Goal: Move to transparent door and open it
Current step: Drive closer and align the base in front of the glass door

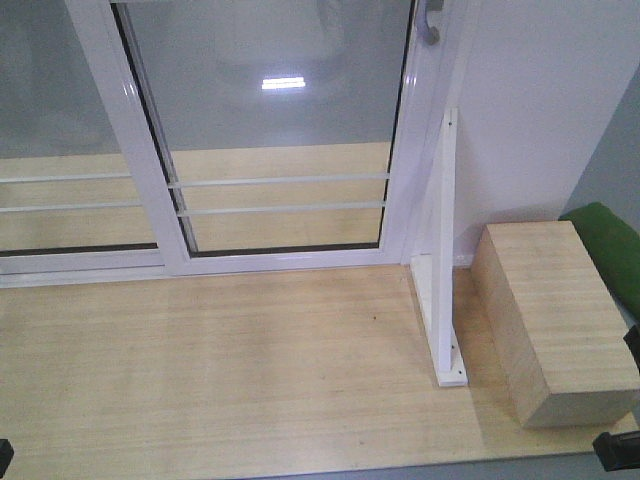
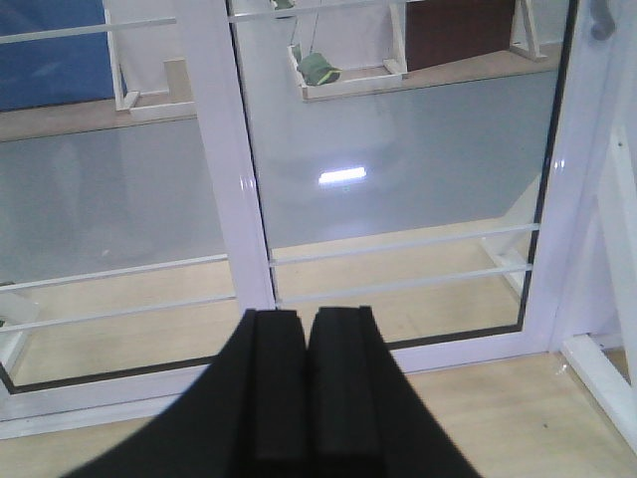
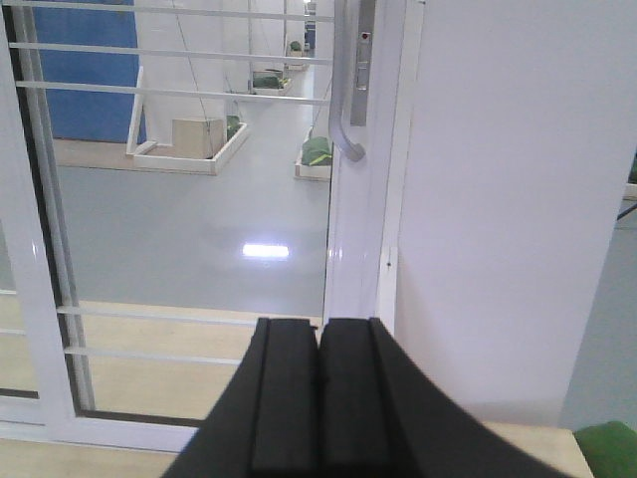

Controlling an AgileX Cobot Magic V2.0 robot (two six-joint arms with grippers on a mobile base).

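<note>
Left gripper (image 2: 307,321): fingers pressed together, empty, facing the glass. Transparent door (image 1: 280,130) stands along the far edge of the wooden platform (image 1: 200,370), grey handle (image 3: 344,100) on its right stile. Right gripper (image 3: 318,327): closed too, empty, apart from the handle. Wooden block (image 1: 555,320) at platform's right edge.

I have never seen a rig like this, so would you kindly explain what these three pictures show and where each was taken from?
This is a two-armed robot on a mobile base. The front view looks down at a wooden floor, the transparent door, a white bracket and a wooden block. The other two pictures come from cameras on the wrists: the black left gripper and right gripper are both shut, holding nothing. The door's grey handle appears above the right one.
</note>
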